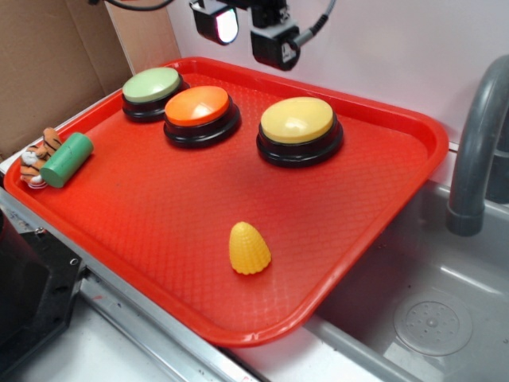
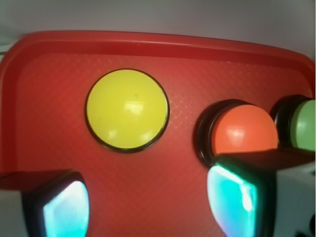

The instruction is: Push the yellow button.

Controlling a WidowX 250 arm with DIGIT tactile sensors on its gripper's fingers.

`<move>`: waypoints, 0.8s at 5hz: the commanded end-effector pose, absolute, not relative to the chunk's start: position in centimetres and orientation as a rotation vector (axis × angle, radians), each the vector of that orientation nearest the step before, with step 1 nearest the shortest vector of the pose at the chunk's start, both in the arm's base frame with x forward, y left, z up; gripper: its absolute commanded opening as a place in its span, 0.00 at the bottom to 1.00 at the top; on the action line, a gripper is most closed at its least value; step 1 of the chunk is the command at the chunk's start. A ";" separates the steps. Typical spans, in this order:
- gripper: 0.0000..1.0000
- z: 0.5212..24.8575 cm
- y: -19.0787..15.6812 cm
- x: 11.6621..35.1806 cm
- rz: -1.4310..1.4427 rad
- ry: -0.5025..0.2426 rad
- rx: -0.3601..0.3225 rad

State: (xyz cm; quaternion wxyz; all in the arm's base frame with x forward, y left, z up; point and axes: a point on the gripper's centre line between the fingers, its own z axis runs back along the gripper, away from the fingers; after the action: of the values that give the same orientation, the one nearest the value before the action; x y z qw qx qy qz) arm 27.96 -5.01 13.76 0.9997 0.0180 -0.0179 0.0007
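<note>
The yellow button [image 1: 297, 121] [image 2: 127, 109], a big glossy dome on a black base, stands on the red tray [image 1: 159, 215] toward its back right. My gripper [image 1: 248, 32] [image 2: 148, 200] hangs high above the tray, just in front of the buttons and clear of them. Its two fingers [image 2: 66, 207] stand wide apart, open, with only bare tray floor between them. In the wrist view the yellow button lies ahead of the fingers, slightly left of centre.
An orange button [image 1: 198, 107] [image 2: 245, 130] and a green button [image 1: 153, 84] [image 2: 302, 124] stand left of the yellow one. A yellow corn cone [image 1: 248, 249] lies near the tray's front. A green cylinder [image 1: 67, 159] and striped toy [image 1: 36, 157] rest at the left edge. A grey faucet [image 1: 477, 151] and sink sit to the right.
</note>
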 end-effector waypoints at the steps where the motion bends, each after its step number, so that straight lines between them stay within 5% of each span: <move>1: 1.00 17.4 -3.7 27.7 0.050 -0.069 0.013; 4: 1.00 19.0 -4.8 26.8 0.047 -0.102 0.030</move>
State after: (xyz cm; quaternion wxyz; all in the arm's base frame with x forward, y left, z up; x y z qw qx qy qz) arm 26.12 -4.67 15.76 0.9993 0.0280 -0.0029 0.0245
